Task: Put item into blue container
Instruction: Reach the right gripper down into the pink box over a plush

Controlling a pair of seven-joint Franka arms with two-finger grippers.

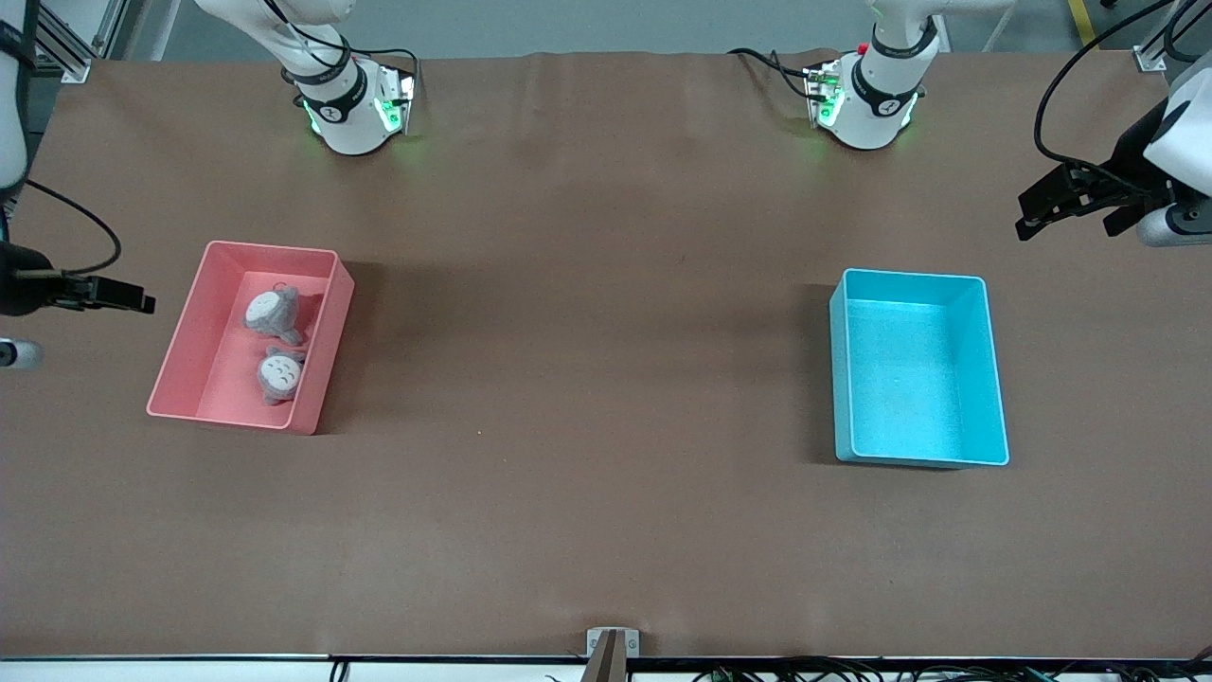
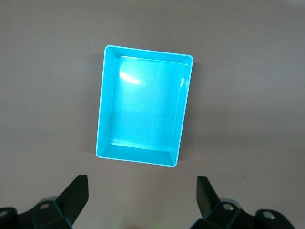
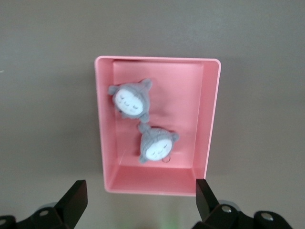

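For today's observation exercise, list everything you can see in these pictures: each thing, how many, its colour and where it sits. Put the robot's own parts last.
blue container: one, cyan-blue, on the table toward the left arm's end; nothing in it.
pink bin: one, pink, on the table toward the right arm's end.
plush toys: two, grey with white faces, both in the pink bin; one farther from the front camera, the other nearer.
table: one, covered in brown.
left gripper: one, black, open, up in the air at the left arm's end of the table, beside the blue container.
right gripper: one, black, open, up in the air at the right arm's end, beside the pink bin.
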